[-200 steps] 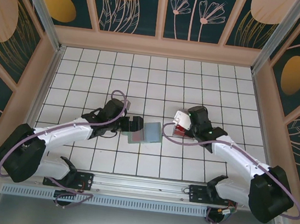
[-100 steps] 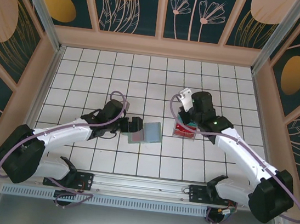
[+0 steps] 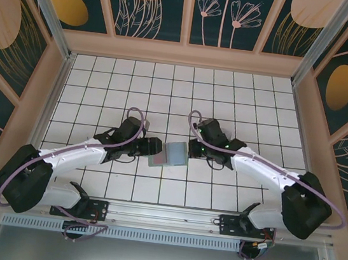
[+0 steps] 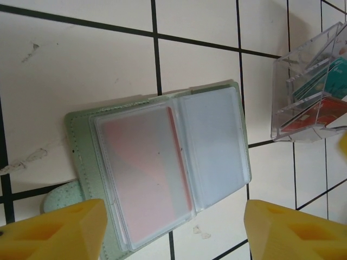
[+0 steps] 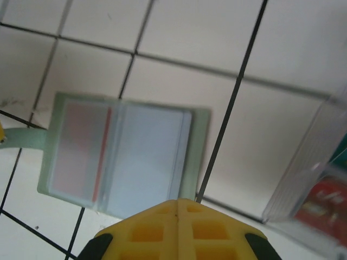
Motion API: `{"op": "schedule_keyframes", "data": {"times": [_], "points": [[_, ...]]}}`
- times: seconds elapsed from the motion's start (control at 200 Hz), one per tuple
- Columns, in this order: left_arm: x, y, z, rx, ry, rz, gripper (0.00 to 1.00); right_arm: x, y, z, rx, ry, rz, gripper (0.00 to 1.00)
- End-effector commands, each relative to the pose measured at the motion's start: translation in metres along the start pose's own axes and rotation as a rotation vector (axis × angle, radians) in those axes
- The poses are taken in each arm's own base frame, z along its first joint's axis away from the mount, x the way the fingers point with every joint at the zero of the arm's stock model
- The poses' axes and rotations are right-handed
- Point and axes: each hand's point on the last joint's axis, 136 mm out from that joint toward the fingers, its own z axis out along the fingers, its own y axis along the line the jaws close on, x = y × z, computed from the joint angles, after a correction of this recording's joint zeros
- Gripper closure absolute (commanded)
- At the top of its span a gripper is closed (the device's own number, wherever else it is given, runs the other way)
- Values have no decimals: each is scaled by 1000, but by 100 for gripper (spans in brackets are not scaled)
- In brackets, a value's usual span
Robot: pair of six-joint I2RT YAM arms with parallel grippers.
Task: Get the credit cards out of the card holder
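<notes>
Though under dark floral walls [image 3: 152, 5], white tiles [image 3: 167, 84].

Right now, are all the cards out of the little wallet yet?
Not yet. Some teal and red cards already sit in the clear box. The card holder lies open; one reddish card is still inside. The shut right gripper hovers near it.

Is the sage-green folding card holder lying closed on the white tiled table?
No, the card holder lies spread open, with its inner side facing up.

I see card holder [image 4: 162, 162] open flat, reddish card [image 4: 143, 173] in one clear sleeve; teal, red credit cards [image 4: 320, 111] near it
</notes>
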Motion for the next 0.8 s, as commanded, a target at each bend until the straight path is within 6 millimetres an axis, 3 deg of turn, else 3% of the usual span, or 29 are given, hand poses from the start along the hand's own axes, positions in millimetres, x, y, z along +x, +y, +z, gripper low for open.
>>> {"op": "schedule_keyframes", "data": {"times": [0.0,0.17,0.245,0.526,0.791], "points": [[0,-5,3,19,13,-20,33,14,6,16,-23,29,114,100],[1,-4,8,13,29,-22,34,33,2,37,27,80,124,100],[1,-6,12,16,43,-17,39,40,-3,45,56,98,133,100],[3,-5,22,1,81,-2,48,57,-8,62,95,128,160,100],[8,21,26,-125,99,-9,49,60,-5,64,98,134,165,100]]}}
